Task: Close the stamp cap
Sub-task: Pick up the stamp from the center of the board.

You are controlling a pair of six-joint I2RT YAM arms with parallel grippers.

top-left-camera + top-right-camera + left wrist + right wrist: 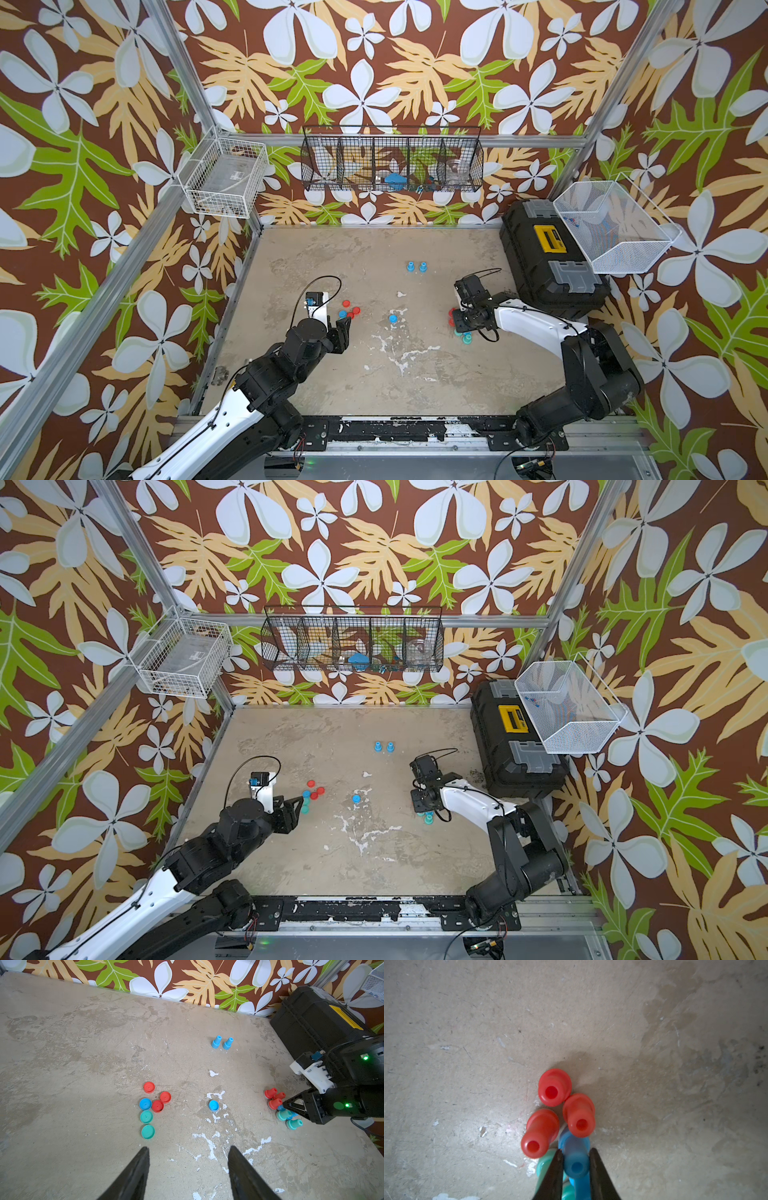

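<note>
We are at the pick-up step. Our right fingers (599,1169) pinch the blue stamp (576,1164) by its stem, low over the right side of the counter (83,1064) and inside a tight huddle of stamps. We cannot tell whether it rests on the counter.

Next, we judge, it must rise straight up, travel to the lone blue cap (213,1105) mid-counter and press squarely onto it.

Three red stamps (551,1087) stand just beside it, and teal stamps (294,1124) crowd the other side, so a slanted lift could topple them.

Our left fingers (137,1172) hang spread and empty, near the loose caps (145,1104) in red, blue and teal. Farther off, two blue stamps (216,1042) stand side by side, well apart from all this. Beyond them, a black toolbox (311,1020) sits at the far right.
</note>
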